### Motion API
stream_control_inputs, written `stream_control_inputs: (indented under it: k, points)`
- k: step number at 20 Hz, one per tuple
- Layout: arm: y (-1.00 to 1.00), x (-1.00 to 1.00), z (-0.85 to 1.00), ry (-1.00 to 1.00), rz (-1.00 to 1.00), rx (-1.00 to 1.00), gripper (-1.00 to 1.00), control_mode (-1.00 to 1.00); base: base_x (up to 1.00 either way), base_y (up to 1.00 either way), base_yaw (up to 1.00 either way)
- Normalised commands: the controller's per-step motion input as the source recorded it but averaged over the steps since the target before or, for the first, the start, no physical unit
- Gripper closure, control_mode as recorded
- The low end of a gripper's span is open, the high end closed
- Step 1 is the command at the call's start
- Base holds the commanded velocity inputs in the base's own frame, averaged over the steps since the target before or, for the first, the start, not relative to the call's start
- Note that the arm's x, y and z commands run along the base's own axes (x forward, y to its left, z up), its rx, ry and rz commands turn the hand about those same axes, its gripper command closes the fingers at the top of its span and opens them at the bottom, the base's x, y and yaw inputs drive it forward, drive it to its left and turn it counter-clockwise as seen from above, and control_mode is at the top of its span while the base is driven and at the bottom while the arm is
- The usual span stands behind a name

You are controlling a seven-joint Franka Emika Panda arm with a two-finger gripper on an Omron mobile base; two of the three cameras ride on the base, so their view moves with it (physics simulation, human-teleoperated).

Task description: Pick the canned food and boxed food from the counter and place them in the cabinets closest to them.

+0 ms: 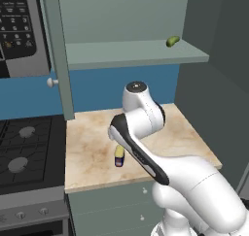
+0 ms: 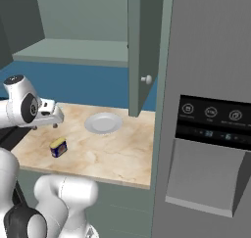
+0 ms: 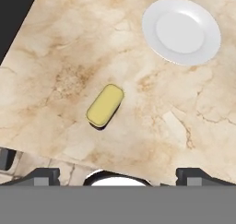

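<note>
Gripper [image 3: 118,174] open, canned food [image 3: 105,104] upright (yellow top up)

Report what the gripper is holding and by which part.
Nothing is held. The gripper is open above the counter, and the can stands untouched below it, apart from both fingertips.
</note>
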Motion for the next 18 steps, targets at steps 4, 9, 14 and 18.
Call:
stream_control_inputs:
  k: [4,9,14,18]
  points:
    - [0.12,0.08,-0.25,0.0,0.0,0.0,-1.0,-1.0,0.0,0.0,0.0]
    - [0.13,0.11,-0.25,0.0,0.0,0.0,-1.0,-1.0,0.0,0.0,0.0]
    - [0.11,0.15,-0.25,0.0,0.0,0.0,-1.0,-1.0,0.0,0.0,0.0]
    - [0.08,0.2,-0.24,0.0,-0.01,0.0,-1.0,-1.0,0.0,0.0,0.0]
